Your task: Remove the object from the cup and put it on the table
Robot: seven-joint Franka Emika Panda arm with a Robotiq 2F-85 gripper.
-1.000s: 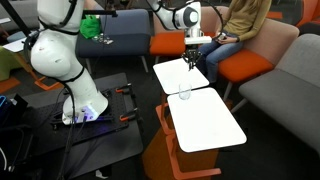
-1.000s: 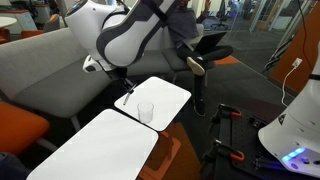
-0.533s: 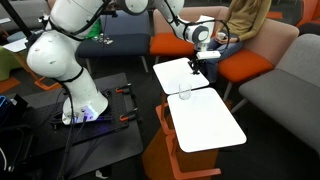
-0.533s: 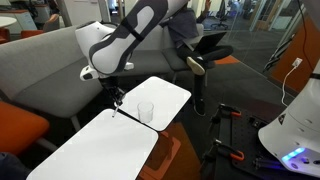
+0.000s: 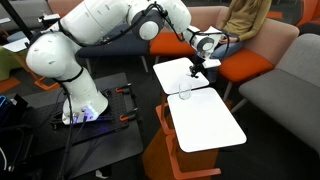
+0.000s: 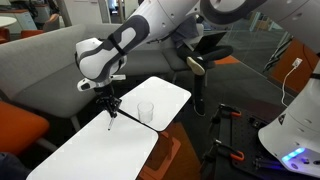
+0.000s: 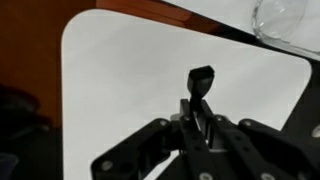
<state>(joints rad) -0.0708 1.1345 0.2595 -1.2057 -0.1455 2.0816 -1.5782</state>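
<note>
Black slim object (image 7: 201,82) sits pinched between the closed-in gripper (image 7: 196,122) over the white table (image 7: 120,80) — apart from the glass cup (image 7: 280,14).

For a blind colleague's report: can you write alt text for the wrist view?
The gripper, entering from the bottom edge, is closed on a thin dark object over a white table with a rounded corner. A clear glass cup stands at the top right edge.
</note>
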